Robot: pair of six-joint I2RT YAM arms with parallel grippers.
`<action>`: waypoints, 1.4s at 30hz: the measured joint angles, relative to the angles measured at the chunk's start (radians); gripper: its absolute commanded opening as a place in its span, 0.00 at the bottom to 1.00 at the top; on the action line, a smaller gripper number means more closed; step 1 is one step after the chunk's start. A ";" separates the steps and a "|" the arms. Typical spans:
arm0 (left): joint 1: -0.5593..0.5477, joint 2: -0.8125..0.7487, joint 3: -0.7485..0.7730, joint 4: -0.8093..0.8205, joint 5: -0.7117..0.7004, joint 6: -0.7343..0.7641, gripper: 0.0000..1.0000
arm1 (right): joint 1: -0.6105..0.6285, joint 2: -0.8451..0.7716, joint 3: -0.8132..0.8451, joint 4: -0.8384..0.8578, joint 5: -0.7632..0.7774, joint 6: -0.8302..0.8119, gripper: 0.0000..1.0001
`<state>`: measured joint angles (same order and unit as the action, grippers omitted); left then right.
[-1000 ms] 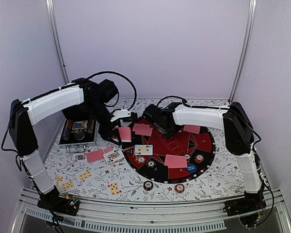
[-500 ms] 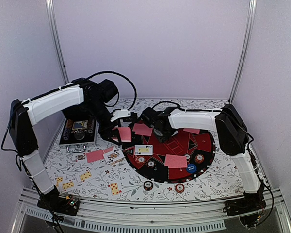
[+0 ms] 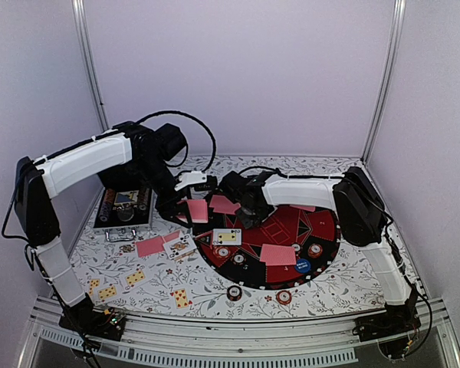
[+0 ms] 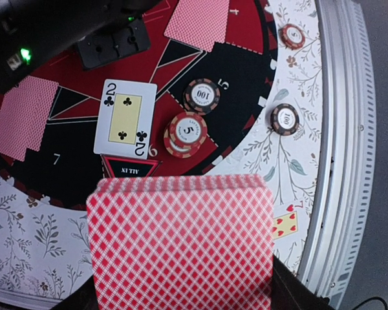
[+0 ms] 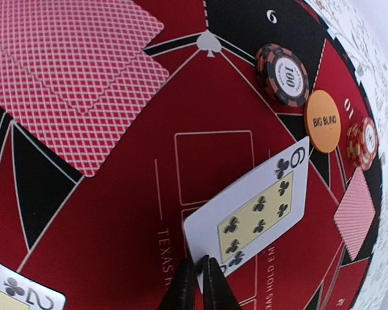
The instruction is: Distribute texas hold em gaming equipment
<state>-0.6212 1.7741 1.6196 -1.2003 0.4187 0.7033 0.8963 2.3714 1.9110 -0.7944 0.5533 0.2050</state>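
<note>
My left gripper (image 3: 185, 213) is shut on a stack of red-backed cards (image 4: 181, 248) that fills the bottom of the left wrist view and hides the fingers. My right gripper (image 5: 199, 274) is opening at the corner of a face-up six of clubs (image 5: 255, 216), letting it go on the middle of the round mat (image 3: 326, 230). A two of clubs (image 4: 124, 119) lies face up on the mat beside a red 5 chip (image 4: 187, 132) and a black 100 chip (image 4: 202, 95). An orange Big Blind disc (image 5: 323, 121) and a blue disc (image 3: 303, 266) lie on the mat.
Face-down cards (image 5: 71, 71) lie on the mat's far left, and another (image 3: 277, 254) lies near its front. The silver case (image 3: 124, 207) stands at the left. Loose cards (image 3: 135, 277) and two chips (image 3: 234, 292) lie on the floral cloth in front.
My right arm has reached further left over the mat with its card. The left arm and its stack have stayed put.
</note>
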 measured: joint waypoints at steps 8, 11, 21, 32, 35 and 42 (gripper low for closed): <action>0.000 0.000 0.002 -0.002 0.000 0.000 0.26 | -0.010 -0.016 -0.023 0.012 -0.071 0.056 0.51; 0.000 0.000 0.002 -0.002 0.000 0.000 0.26 | -0.027 -0.052 -0.051 0.024 -0.127 0.070 0.52; 0.000 0.000 0.002 -0.002 0.000 0.000 0.26 | -0.168 -0.358 -0.286 0.226 -0.497 0.185 0.66; 0.000 0.000 0.002 0.007 -0.002 0.000 0.26 | -0.204 -0.523 -0.695 0.811 -1.128 0.554 0.78; 0.000 0.000 0.002 0.011 -0.005 -0.001 0.26 | -0.176 -0.508 -0.715 0.941 -1.213 0.664 0.79; 0.000 0.000 0.002 0.025 -0.009 -0.009 0.26 | -0.095 -0.430 -0.639 1.125 -1.308 0.808 0.80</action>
<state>-0.6212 1.7741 1.6215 -1.1755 0.4099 0.6945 0.8017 1.9415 1.2724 0.3305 -0.7551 1.0130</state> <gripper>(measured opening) 0.638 0.799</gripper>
